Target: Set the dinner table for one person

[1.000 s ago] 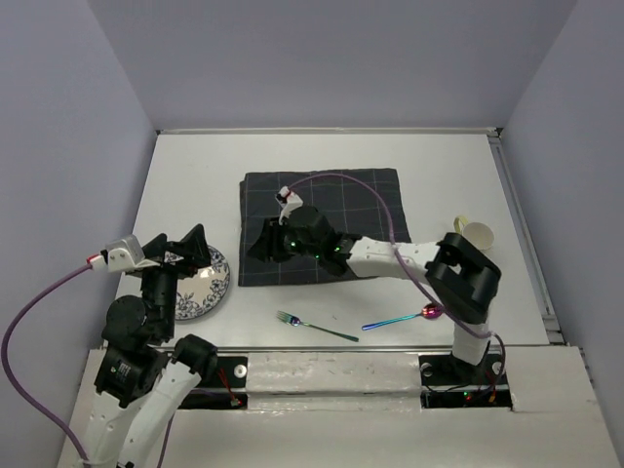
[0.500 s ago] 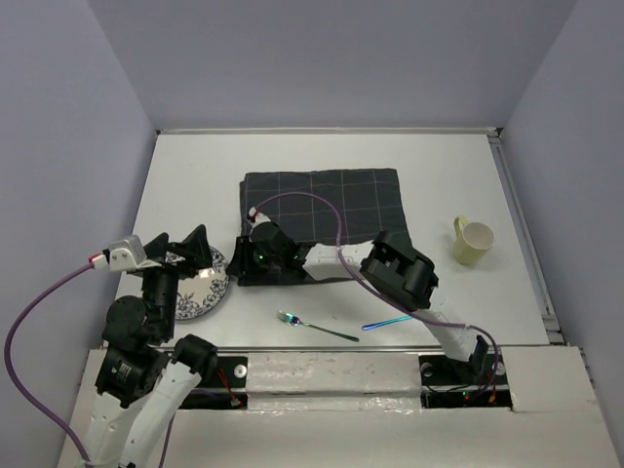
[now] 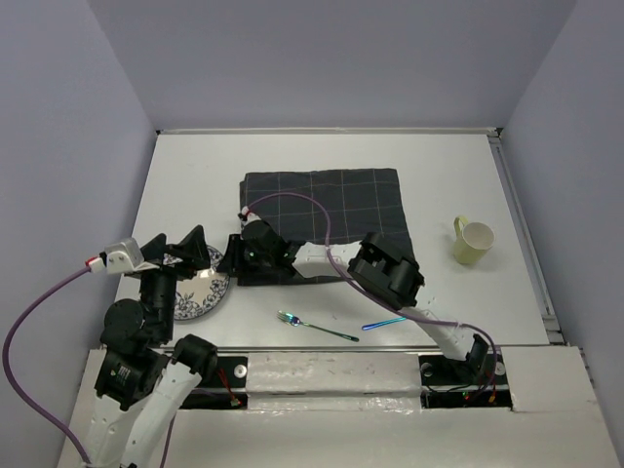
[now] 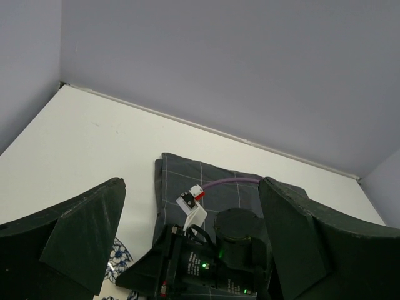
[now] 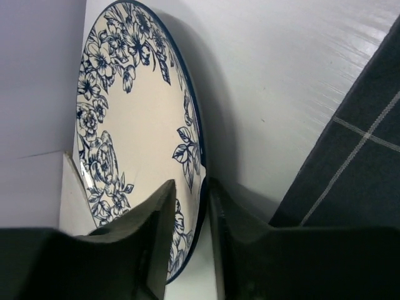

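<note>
Broadly, the dinner table (image 3: pixel 195 166) is a large flat matte white rectangle walled by pale lilac panels. At its middle lies a dark grey checked cloth (image 3: pixel 341 200) of soft weave with thin light lines, its left edge folded double. The right arm stretches leftward low across the cloth's near edge, and the right gripper (image 5: pixel 190 200) straddles the rim of a round glossy blue-and-white floral plate (image 5: pixel 134 144), one finger on either side with a narrow gap; whether they actually clamp the rim cannot be told. The plate rests on the table just left of the cloth. The left gripper (image 4: pixel 190 184) hangs over the plate, jaws spread wide and empty. A pale yellow mug (image 3: pixel 475 240) stands well right of the cloth. Near the front edge lie a slim iridescent fork (image 3: pixel 317 326) and a blue-sheened cutlery handle (image 3: pixel 385 323), its head hidden under the right arm.
</note>
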Robot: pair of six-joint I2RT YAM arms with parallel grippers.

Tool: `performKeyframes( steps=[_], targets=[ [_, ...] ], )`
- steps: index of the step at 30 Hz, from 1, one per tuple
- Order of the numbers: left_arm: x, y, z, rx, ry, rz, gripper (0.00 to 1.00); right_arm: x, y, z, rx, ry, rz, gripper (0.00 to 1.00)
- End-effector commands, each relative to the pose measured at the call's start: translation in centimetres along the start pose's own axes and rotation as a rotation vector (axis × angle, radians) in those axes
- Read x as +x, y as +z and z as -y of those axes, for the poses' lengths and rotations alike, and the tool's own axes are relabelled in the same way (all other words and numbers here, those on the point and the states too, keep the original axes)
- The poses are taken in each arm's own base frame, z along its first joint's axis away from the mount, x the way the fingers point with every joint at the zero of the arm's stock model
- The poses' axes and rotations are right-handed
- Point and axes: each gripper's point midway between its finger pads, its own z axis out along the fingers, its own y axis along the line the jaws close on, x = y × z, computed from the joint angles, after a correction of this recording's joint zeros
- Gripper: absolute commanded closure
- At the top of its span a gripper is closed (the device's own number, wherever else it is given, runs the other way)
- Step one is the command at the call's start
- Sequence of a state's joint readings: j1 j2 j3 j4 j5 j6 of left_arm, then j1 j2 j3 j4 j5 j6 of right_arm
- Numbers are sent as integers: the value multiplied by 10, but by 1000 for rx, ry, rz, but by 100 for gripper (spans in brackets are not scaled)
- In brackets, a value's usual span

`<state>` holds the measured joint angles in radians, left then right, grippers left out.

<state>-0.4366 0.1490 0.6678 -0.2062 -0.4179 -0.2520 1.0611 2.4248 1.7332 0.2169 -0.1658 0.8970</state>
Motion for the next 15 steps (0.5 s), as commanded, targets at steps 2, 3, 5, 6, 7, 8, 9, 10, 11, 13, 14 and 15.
performKeyframes(
  steps=[2, 3, 5, 6, 7, 8, 9, 10, 11, 13, 14, 15],
  targets=[
    [-12, 0, 1, 6, -4, 48, 1, 11, 8, -6, -33, 73, -42, 90],
    [-13, -1, 1, 5, -5, 50, 1, 6, 5, -13, -46, 76, -32, 97],
    [-15, -1, -3, -15, -7, 58, 1, -1, 0, -24, -66, 77, -10, 100],
    [-15, -1, -5, -26, -6, 60, 1, -5, -2, -29, -77, 73, -1, 100],
    [-16, -1, -8, -45, -6, 63, 1, -14, -8, -42, -105, 70, 18, 100],
    [-18, -2, -10, -53, -7, 69, 1, -20, -11, -51, -125, 68, 30, 100],
    [-20, -3, -14, -75, -10, 79, 1, -29, -17, -66, -157, 60, 50, 100],
    [-20, -4, -14, -75, -11, 81, 1, -36, -22, -76, -178, 57, 66, 100],
    [-24, -6, -19, -98, -14, 94, 1, -46, -27, -91, -210, 49, 90, 100],
    [-27, -9, -24, -122, -14, 107, 1, -66, -46, -120, -265, 35, 137, 100],
    [-28, -9, -24, -122, -17, 111, 1, -74, -54, -131, -284, 30, 161, 100],
    [-29, -11, -25, -123, -18, 116, 1, -93, -63, -126, -274, 34, 205, 100]
  ],
)
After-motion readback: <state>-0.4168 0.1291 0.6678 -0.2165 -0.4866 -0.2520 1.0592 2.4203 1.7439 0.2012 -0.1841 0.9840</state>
